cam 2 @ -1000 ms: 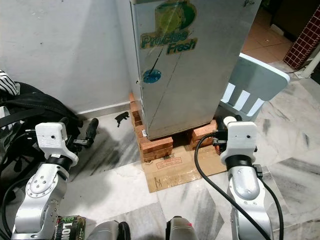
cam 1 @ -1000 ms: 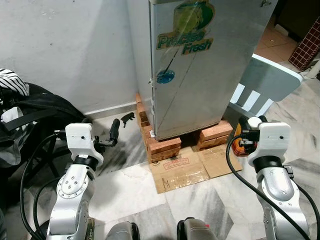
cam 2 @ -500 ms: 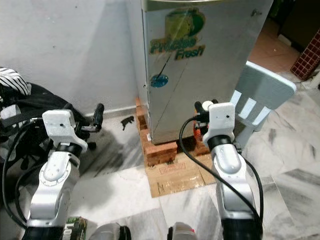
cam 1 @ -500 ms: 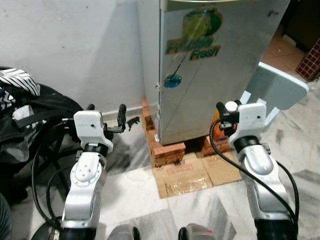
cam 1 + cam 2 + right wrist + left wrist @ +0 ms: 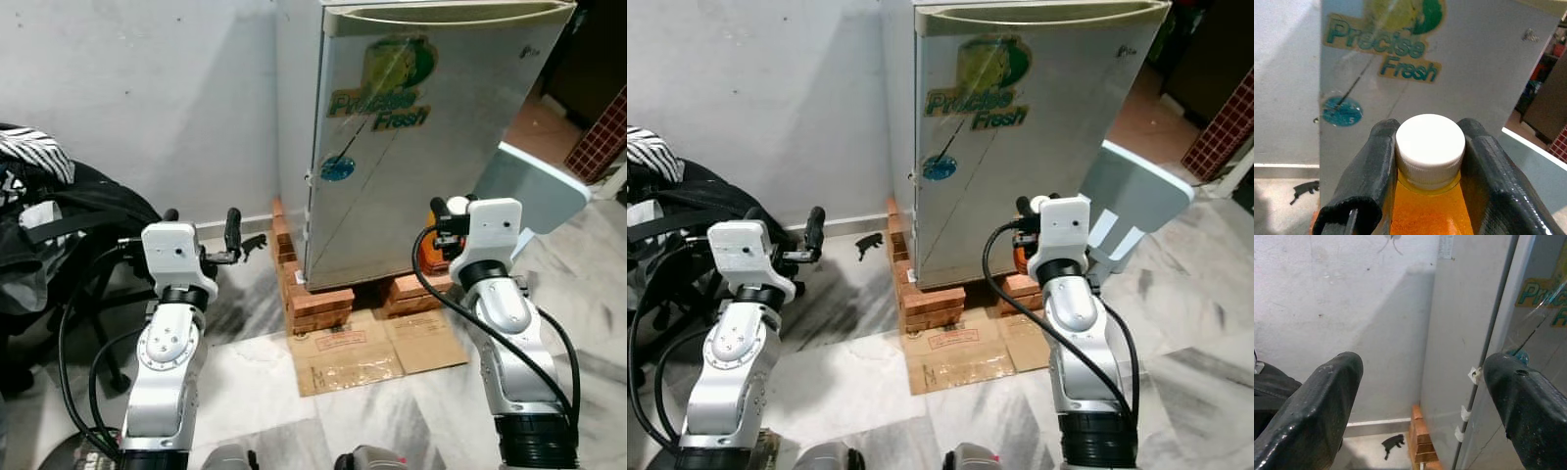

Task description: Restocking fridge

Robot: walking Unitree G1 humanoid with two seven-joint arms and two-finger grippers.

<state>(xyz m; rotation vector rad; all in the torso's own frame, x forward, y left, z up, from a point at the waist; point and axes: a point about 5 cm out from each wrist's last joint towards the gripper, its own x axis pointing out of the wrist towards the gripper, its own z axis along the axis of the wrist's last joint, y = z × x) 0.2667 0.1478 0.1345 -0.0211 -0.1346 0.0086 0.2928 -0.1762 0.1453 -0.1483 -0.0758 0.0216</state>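
Orange bottle clamped in right end effector, before closed fridge

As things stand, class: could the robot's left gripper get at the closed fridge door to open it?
Probably yes. The left gripper hangs open and empty beside the fridge door, with only bare floor and wall between; the right gripper is busy with the orange bottle.

Even, soft daylight, a faint shadow on the wall, sharp frames, blurred wrist-view foregrounds.
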